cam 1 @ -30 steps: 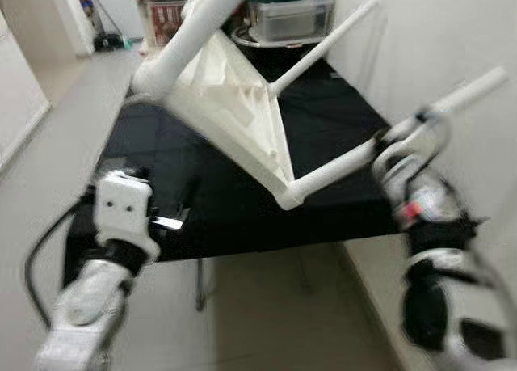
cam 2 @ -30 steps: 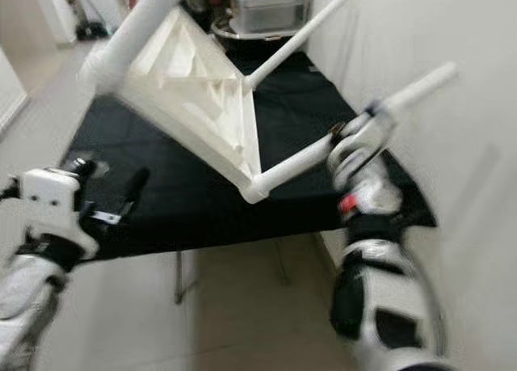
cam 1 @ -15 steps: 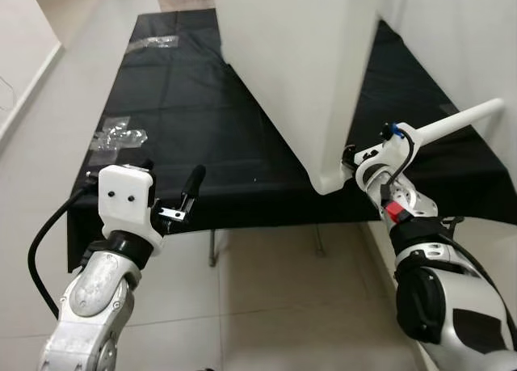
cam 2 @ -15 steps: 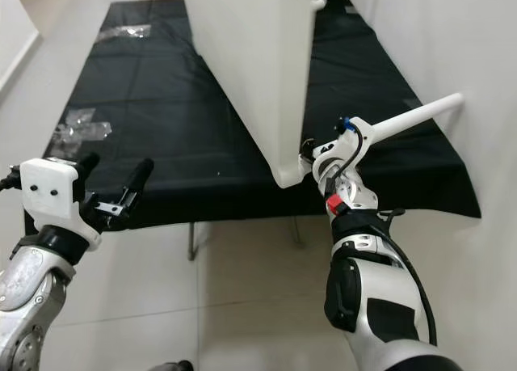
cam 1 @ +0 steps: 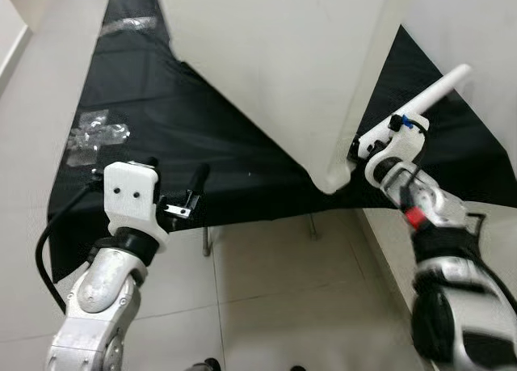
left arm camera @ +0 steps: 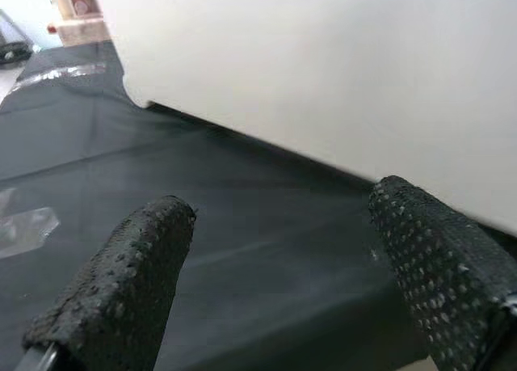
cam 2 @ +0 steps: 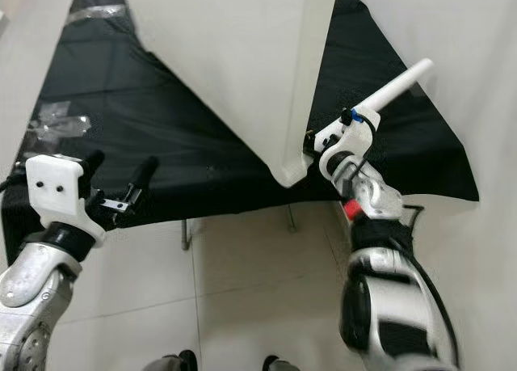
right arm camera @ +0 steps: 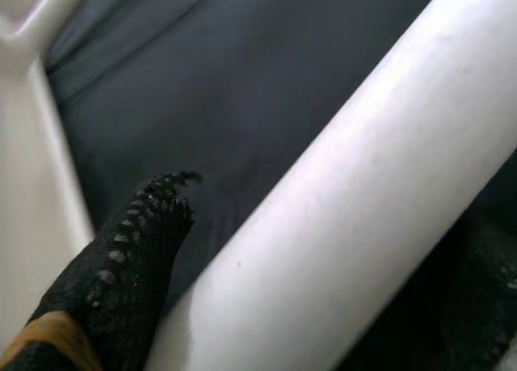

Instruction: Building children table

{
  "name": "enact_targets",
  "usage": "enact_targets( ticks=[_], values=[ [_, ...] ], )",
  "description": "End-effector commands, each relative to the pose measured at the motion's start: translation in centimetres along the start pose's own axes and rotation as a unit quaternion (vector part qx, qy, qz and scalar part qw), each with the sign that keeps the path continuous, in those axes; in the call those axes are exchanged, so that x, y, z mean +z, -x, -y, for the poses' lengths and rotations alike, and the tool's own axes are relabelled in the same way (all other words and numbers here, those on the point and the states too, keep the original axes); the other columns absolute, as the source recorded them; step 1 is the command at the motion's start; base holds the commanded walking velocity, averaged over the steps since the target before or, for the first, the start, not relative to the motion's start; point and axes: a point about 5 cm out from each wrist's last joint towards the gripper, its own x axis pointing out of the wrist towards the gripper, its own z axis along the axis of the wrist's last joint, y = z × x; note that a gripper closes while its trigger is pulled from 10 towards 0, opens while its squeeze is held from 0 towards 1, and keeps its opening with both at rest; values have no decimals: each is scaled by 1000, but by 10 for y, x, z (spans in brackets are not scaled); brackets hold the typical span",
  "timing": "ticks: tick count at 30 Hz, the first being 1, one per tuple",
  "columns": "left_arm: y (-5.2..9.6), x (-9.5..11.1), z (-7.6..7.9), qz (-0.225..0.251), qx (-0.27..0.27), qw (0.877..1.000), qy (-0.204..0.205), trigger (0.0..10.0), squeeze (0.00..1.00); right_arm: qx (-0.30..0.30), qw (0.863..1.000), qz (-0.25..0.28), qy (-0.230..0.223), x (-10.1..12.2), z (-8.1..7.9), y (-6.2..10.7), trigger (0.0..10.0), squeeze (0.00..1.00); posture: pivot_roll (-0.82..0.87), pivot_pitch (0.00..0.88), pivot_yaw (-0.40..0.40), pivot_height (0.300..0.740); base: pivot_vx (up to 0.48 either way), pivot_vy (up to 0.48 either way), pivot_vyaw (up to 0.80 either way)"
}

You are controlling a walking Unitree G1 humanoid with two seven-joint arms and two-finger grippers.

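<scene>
a smooth white round table leg point(right arm camera: 339, 193) is clamped in the right gripper point(cam 2: 343, 141) jaws. the left gripper point(cam 1: 174, 195) jaws are held wide apart, holding nothing, over the black-clothed desk point(cam 1: 178, 137), near the big white tabletop point(cam 1: 266, 56).

The white tabletop point(cam 1: 266, 72) runs off the top edge, hiding much of the black cloth point(cam 1: 145, 137).

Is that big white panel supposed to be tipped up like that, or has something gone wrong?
The white tabletop does look odd: it is tilted up, one corner down at the near edge of the black-covered table. The right gripper holds a white leg beside that corner. The left gripper hovers open. Nothing looks broken or spilled.
</scene>
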Motion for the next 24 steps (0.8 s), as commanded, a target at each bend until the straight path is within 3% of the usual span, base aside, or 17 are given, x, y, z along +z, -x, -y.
enact_targets(
  ticks=[1,5,7,9,14,18,24],
  values=[
    [0,-3,3,-2,-3,1000,7,10000,0,-8,990,-140,-17,-56,0,1,10000,1000,60,267,3,740,0,0,0],
    [-1,-3,5,1,-3,1000,10,10000,0,-63,991,-122,-11,-50,14,3,10000,1000,57,262,0,740,0,0,0],
    [-3,-3,5,3,-4,1000,12,10000,0,-132,988,-82,-10,-40,32,5,10000,1000,48,254,-2,740,0,0,0],
    [-3,-3,5,4,-4,1000,12,10000,0,-152,986,-64,-17,-36,37,5,10000,1000,47,254,-3,740,0,0,0],
    [-5,-2,5,7,-3,1000,12,10000,0,-148,987,-44,-43,-30,31,7,10000,1000,47,252,-5,740,0,0,0],
    [-7,-1,6,14,-3,1000,13,10000,0,-127,988,-74,-53,-38,13,16,10000,1000,49,249,-14,740,0,0,0],
    [-7,0,5,17,-1,1000,13,10000,0,-139,984,-91,-66,-47,12,19,10000,1000,45,242,-12,740,0,0,0]
  ],
)
